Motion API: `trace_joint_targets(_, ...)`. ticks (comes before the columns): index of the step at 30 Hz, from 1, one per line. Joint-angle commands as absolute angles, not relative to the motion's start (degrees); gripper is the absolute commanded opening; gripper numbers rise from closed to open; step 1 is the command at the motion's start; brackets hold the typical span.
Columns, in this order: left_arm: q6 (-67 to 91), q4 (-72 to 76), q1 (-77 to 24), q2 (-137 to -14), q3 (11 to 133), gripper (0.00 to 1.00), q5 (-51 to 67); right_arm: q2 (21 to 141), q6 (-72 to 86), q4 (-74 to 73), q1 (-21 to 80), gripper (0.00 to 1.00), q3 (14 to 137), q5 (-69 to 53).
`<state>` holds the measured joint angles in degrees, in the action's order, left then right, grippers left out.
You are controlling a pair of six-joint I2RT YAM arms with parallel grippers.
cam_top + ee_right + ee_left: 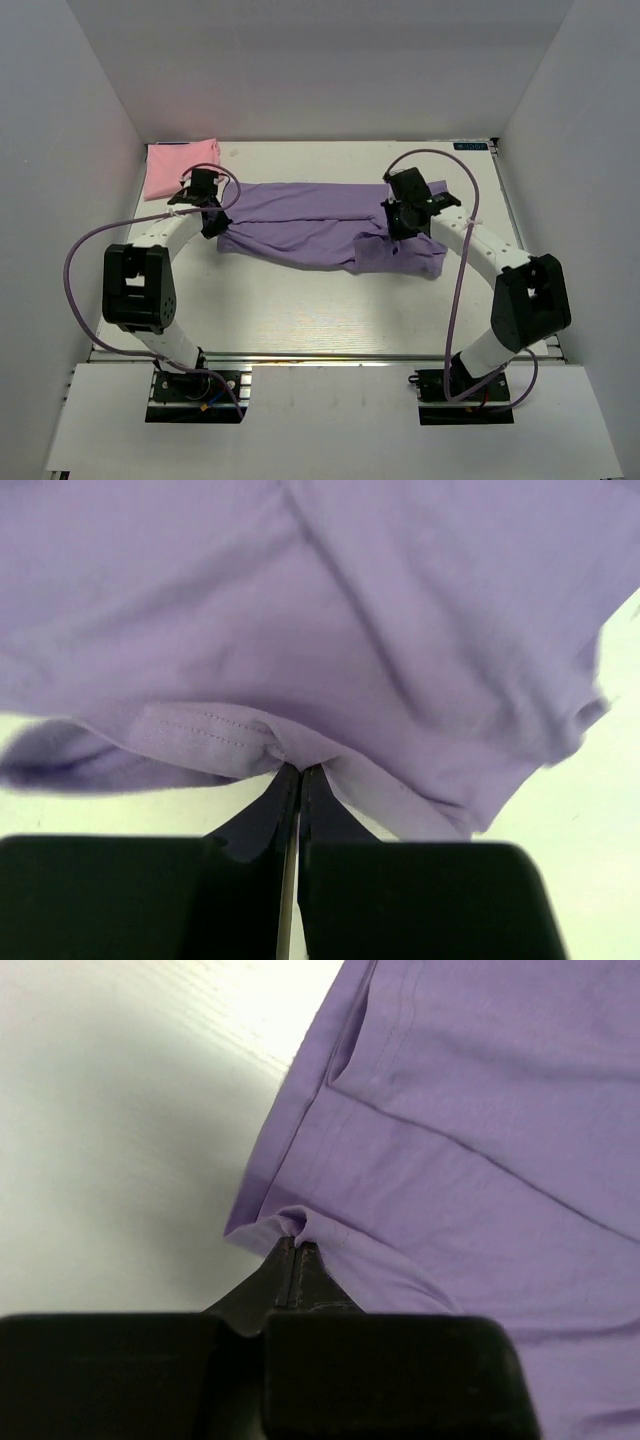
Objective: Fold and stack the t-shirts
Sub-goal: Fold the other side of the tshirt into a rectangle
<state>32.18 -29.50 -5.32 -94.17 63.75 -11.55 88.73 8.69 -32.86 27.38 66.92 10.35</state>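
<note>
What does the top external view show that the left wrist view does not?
Only the top external view shows the pink t-shirt at the far-left corner of the table, the right claw at the far end of the lavender t-shirt, and that shirt's full outline. Only the left wrist view shows, close up, the left claw shut on a puckered bit of hem, with the stitch lines visible. Both views show the lavender t-shirt, the table and the left claw.

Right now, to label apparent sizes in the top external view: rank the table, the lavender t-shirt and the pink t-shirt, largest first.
1. table
2. lavender t-shirt, spread across the middle
3. pink t-shirt, clearly smallest, at the far-left corner
</note>
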Motion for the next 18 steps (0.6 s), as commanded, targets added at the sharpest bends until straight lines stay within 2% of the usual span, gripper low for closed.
trace_joint_targets(1,31.99,-28.92,-4.48,-96.23,68.02,0.00,-8.53,91.30,3.52,-30.41,24.27,0.00,71.71,7.73)
trace_joint_targets(8,30.85,-28.92,-2.29,-102.20,75.31,0.00,-6.94,95.62,0.18,-30.41,18.38,0.00,80.15,6.86)
trace_joint_targets(18,28.21,-28.30,-1.76,-107.83,80.60,0.00,-4.31,101.24,-9.92,-26.72,15.73,0.00,86.83,2.83)
